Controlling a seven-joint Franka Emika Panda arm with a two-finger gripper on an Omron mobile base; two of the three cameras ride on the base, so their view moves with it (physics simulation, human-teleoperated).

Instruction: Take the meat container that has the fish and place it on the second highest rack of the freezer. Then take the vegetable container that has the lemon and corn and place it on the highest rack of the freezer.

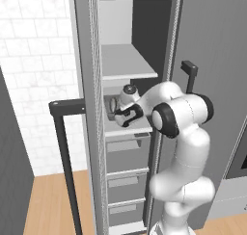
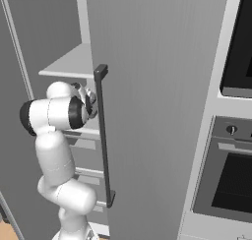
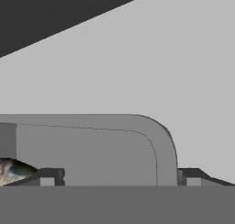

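Here, from the left base, the gripper [image 1: 120, 114] reaches into the freezer [image 1: 91, 133] at the second shelf [image 1: 128, 129], where the grey container [image 1: 112, 106] sits; a careless withdrawal could drag it off the lip. From the right base, the door handle [image 2: 102, 135] crowds the elbow. In the hand view the fingertips [image 3: 50, 177] straddle the container rim [image 3: 158, 140], spread wide and gripping nothing, the fish [image 3: 11, 170] inside.

Arm bent, reaching forward; claw [image 3: 119, 177] low, fingers spread apart
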